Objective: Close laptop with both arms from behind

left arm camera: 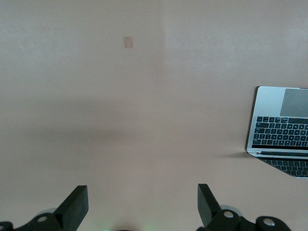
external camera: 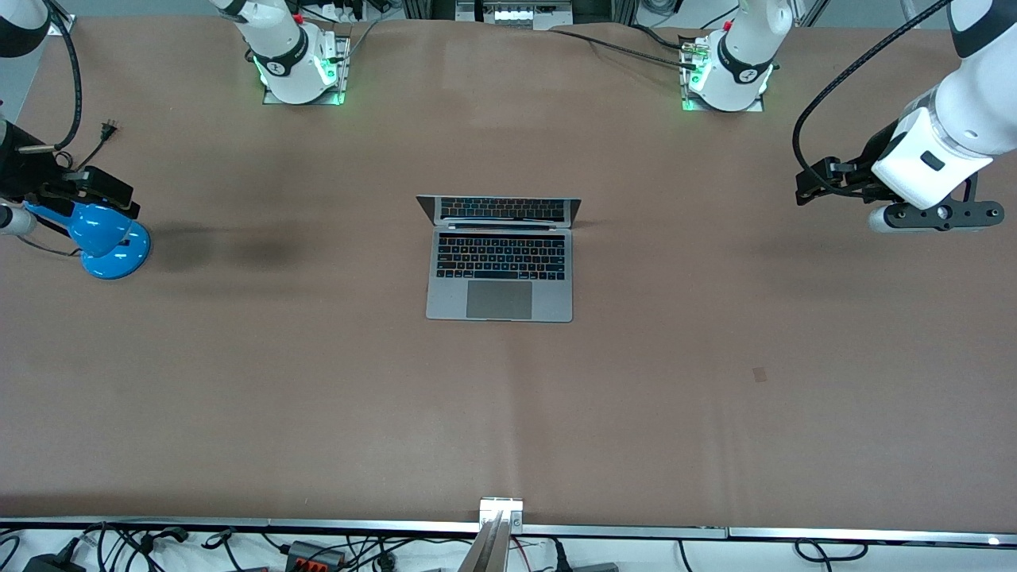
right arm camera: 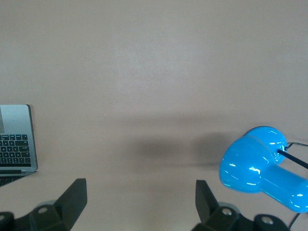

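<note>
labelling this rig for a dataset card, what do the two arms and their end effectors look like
Both are bulky white arms with black joint bands, on bases glowing green. The left arm trails a looping black cable and has a white wrist block with a black bar of silver screws. The left end effector and right end effector each have two black wedge-shaped fingers, set apart.

A wide brown tabletop (external camera: pixel 715 413) fills the scene under soft, even light. A metal rail (external camera: pixel 620 530) runs along its edge nearest to the front camera, with black cables (external camera: pixel 119 548) lying below it
</note>
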Action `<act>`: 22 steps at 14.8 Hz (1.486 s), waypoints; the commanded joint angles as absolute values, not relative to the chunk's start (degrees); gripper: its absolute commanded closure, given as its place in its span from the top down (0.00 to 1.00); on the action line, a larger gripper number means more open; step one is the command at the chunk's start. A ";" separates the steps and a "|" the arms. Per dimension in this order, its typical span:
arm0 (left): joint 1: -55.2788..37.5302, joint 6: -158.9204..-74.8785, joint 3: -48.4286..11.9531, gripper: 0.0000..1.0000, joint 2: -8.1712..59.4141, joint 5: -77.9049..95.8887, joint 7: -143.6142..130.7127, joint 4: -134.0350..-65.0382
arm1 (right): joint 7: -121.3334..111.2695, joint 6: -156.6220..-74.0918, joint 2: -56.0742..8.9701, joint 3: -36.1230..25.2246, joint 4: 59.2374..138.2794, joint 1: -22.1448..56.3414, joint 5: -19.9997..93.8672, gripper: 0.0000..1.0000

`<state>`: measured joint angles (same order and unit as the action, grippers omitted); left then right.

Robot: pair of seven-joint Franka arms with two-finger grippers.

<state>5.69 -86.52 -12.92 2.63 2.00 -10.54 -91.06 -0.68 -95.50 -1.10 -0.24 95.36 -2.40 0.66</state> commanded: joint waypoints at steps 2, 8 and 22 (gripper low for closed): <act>5.54 -85.17 -12.83 1.00 3.52 2.64 -10.02 -89.03 | -1.32 -95.27 0.62 0.09 96.86 -2.90 -0.09 1.00; 5.80 -84.38 -12.74 1.00 3.34 2.64 -11.15 -88.95 | -1.23 -94.22 0.62 0.09 96.77 -2.81 -0.09 0.68; 5.54 -83.74 -14.58 0.00 3.25 4.73 -11.95 -91.31 | -0.26 -87.02 -3.51 0.53 97.12 2.45 0.88 0.00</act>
